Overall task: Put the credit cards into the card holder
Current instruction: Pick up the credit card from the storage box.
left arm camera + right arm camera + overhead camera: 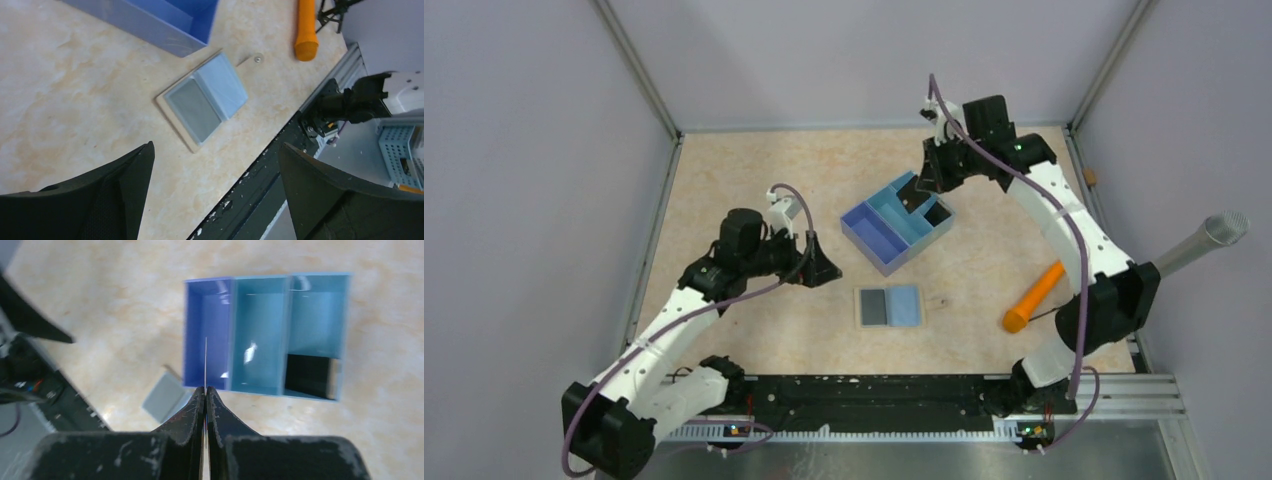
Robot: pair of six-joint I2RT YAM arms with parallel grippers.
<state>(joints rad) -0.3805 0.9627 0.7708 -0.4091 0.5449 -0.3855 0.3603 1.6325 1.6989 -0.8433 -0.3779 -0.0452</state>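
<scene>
The left gripper (824, 263) hovers spread wide and empty near the card holder (889, 307), with its light-blue panel (222, 85) and grey panel. Above the blue tray (879, 245), the right gripper (205, 390) pinches a credit card (206, 360) edge-on, which has yet to be carried over and slotted in.

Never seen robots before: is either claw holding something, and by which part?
The right claw pinches a credit card, seen edge-on, by its near end; the left claw holds nothing.
</scene>
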